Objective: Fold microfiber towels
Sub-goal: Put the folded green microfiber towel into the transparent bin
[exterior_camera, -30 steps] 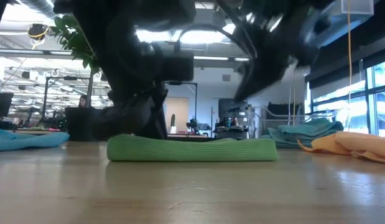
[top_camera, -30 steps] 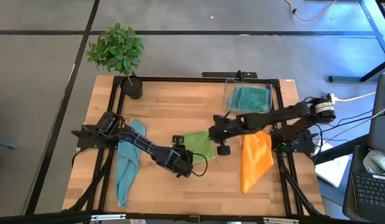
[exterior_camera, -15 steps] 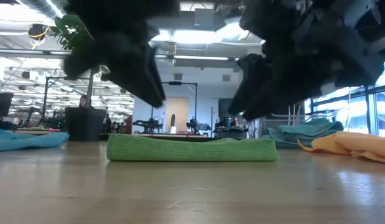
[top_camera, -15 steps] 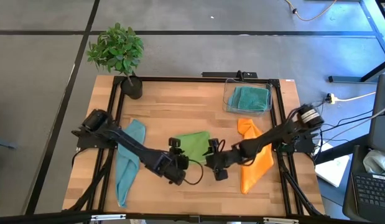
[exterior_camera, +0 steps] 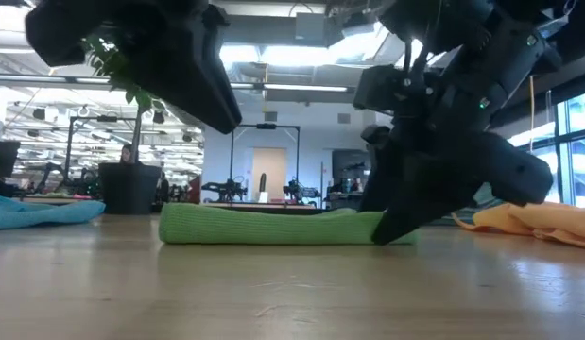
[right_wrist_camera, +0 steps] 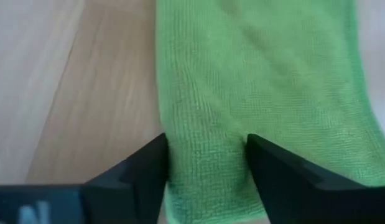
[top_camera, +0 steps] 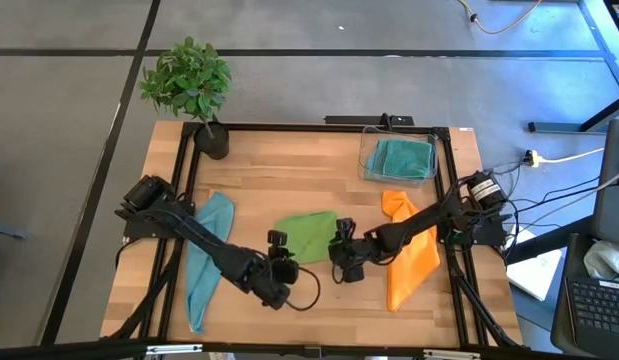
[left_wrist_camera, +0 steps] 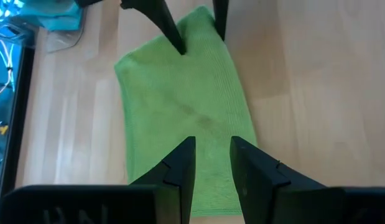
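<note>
While both grippers stand parted, unladen, the lime green towel lies left-to-right.

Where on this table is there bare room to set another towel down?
Bare wood lies between the plant pot and clear bin, and along the front edge. The middle is crowded: green towel, both pincers, blue towel and orange towel.

The right gripper swung from beside the orange towel toward the desk's front edge, dropped low and set its spread fingers at the lime green towel's right end. The left gripper rose above that towel's left end.
</note>
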`<state>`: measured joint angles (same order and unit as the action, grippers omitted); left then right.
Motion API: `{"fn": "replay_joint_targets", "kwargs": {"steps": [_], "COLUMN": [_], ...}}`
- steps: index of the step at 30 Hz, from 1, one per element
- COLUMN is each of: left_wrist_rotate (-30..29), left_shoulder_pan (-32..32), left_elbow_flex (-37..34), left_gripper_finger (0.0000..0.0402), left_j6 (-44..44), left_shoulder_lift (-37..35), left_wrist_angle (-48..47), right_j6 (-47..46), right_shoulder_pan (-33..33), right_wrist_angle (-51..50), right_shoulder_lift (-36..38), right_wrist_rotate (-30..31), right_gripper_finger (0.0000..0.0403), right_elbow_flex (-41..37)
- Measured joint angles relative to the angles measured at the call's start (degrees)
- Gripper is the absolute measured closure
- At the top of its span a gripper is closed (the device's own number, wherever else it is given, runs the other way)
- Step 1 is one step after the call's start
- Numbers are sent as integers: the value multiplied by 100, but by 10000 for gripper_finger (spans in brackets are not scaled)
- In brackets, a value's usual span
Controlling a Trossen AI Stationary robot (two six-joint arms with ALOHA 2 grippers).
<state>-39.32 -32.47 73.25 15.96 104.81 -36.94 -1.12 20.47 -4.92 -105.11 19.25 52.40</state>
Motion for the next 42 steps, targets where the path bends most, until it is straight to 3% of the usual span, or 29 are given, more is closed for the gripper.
{"fn": "replay_joint_targets", "kwargs": {"steps": [5, 12, 15, 25, 35, 42], "left_wrist_rotate": [1, -2, -3, -27, -23, -23], "left_shoulder_pan": [2, -11, -30, -61, -138, -144], "left_elbow_flex": [0, 0, 0, 0, 2, 2], "left_gripper_finger": [308, 308, 308, 308, 308, 308], "left_j6": [0, 9, 28, 477, 608, 804], "left_shoulder_lift": [1, 2, 2, 0, -2, -4], "left_wrist_angle": [-43, -187, -311, -903, -985, -1011], "right_j6": [160, 605, 936, 2196, 3663, 3756], "right_shoulder_pan": [-140, -173, -208, -1077, -2380, -3498], "right_wrist_angle": [22, 17, -364, -3801, -5607, -6762], "right_shoulder_lift": [-252, -361, -178, 148, 154, 163], "right_wrist_rotate": [-319, -406, -319, 631, 1976, 2199], "right_gripper_finger": [259, 387, 389, 395, 395, 395], "right_elbow_flex": [27, 49, 109, 1560, 3359, 4183]}}
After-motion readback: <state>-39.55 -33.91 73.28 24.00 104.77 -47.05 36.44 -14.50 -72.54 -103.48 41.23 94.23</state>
